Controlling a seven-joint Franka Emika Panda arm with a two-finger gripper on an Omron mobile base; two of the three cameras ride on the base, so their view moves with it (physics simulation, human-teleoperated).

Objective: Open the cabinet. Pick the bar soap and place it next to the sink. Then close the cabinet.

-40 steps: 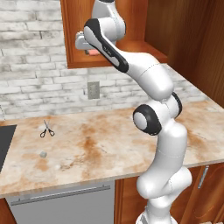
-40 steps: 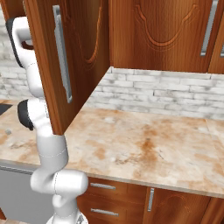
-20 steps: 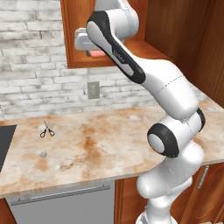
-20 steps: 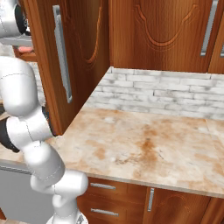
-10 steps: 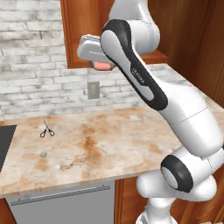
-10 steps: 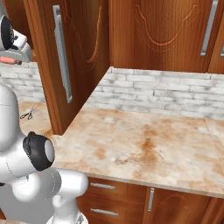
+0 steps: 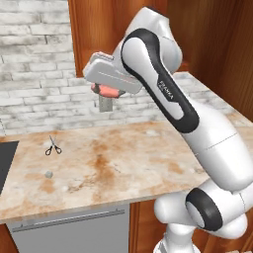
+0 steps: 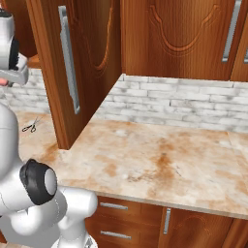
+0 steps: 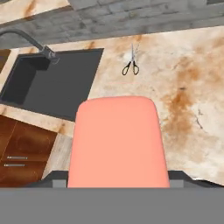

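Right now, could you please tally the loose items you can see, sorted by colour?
Salmon-pink: 1, the bar soap held in the gripper.
Black-handled: 1, the scissors on the counter.
Grey: 1, the small lump on the counter.
Total: 3

White rounded arm point(image 7: 207, 133), black joint bands, small white lettering on black forearm stripe.

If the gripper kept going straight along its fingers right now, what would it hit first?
Most likely the marbled beige countertop, near the edge of the dark rectangular sink. The gripper holds the salmon-pink bar soap, which hides the exact line, so depth is uncertain.
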